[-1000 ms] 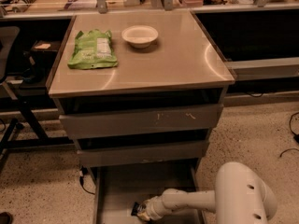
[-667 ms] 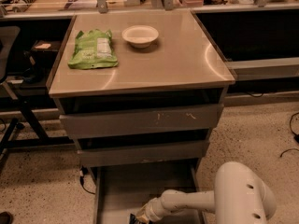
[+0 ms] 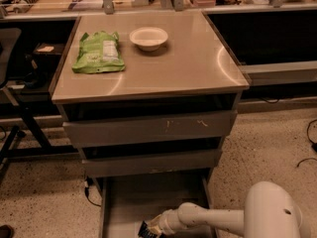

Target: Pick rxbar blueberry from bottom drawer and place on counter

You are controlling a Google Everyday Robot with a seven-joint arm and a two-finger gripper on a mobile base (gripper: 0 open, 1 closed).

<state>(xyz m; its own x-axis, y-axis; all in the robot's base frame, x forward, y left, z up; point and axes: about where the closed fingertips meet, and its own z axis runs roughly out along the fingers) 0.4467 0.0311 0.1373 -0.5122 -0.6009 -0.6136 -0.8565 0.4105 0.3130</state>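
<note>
1. Two stages look undone: lifting the bar out and setting it on the tabletop. No bar lies up there (only a green snack bag and a shallow white bowl).
2. The bottom drawer stands pulled out. The hand is low over its floor at the near left, at the picture's lower edge, on a smooth white arm.
3. A small dark patch sits at the hand's tip. I judge this to be the rxbar blueberry, down in the drawer, and it can be told apart from the hand. Whether the hand is open or gripping cannot be told.
4. Materials: the tabletop is glossy beige-grey, square, with a thin metal edge and soft glare. The bag is crinkly film. The drawer is a plain, flat grey metal tray with low walls. The two upper drawer fronts are scuffed grey panels.
</note>
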